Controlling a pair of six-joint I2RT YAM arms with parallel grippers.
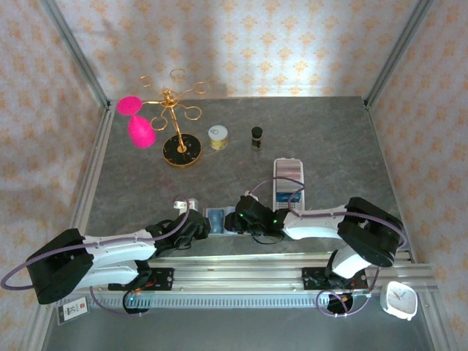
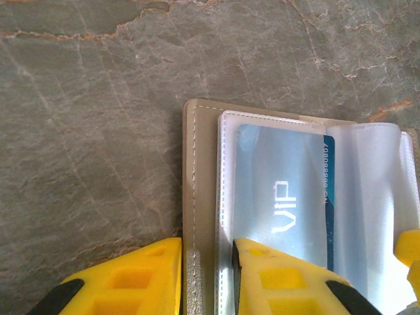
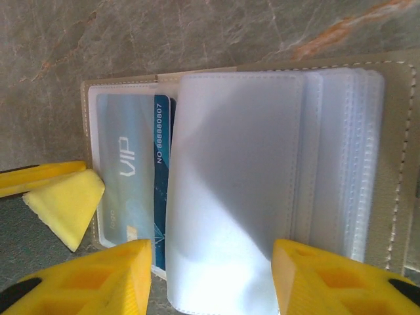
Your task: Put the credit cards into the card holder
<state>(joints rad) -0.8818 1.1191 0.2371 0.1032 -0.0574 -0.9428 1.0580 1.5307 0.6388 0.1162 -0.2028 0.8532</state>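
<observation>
Top view: the card holder point(image 1: 219, 217) lies open close to the table's point(image 1: 322, 139) near edge, about midway along it. It sits between the left gripper point(image 1: 197, 224) and the right gripper point(image 1: 240, 219). Both arms crowd it, and its contents are too small to read here. Just beyond the right arm lies a long white perforated tray point(image 1: 288, 179). The arm covers its near end, and what it holds is hard to make out.

Left wrist view: the holder's first clear sleeve point(image 2: 226, 164) contains a pale blue credit card point(image 2: 282, 177) marked VIP, mostly tucked in. The left gripper's yellow fingers point(image 2: 131, 282) stand partly apart astride the stitched cover edge; whether they pinch it I cannot tell. The frame cuts off the holder's lower end.

Right wrist view: a loose sleeve leaf point(image 3: 230, 184) arches up, apparently empty, and hides part of the card. To its right lies a stack of further sleeves point(image 3: 341, 151), contents unclear. The right gripper's fingers point(image 3: 92, 282) stand wide apart either side of the leaf's lower end, clamping nothing.
</observation>
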